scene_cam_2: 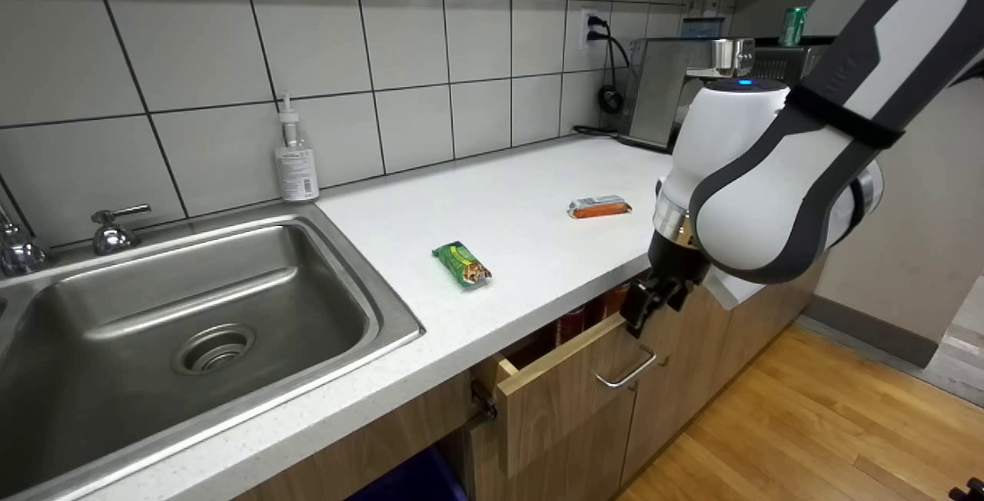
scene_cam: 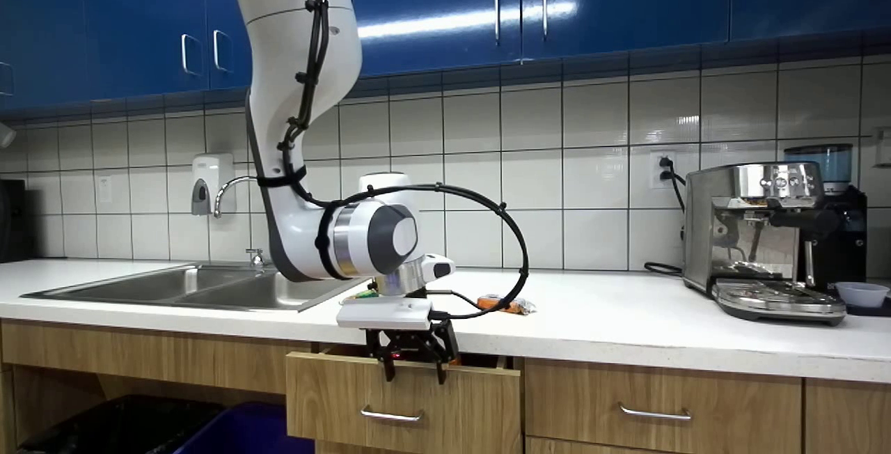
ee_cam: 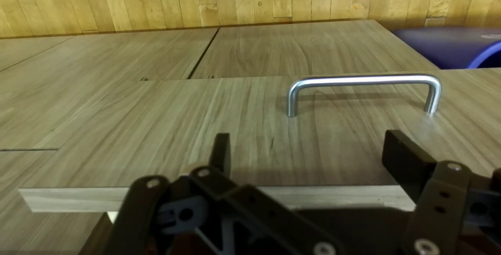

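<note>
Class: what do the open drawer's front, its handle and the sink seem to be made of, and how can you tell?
Drawer front: wood or wood-look laminate, low sheen, as streaky grain suggests. Handle: metal, probably steel, polished smooth, given its bright highlights. Sink: likely stainless steel, satin finish, from its grey tone and soft reflections.

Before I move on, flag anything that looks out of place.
The drawer by the open gripper stands out: it is partly open, jutting past the shut drawer beside it. I see no spill or damage.
</note>
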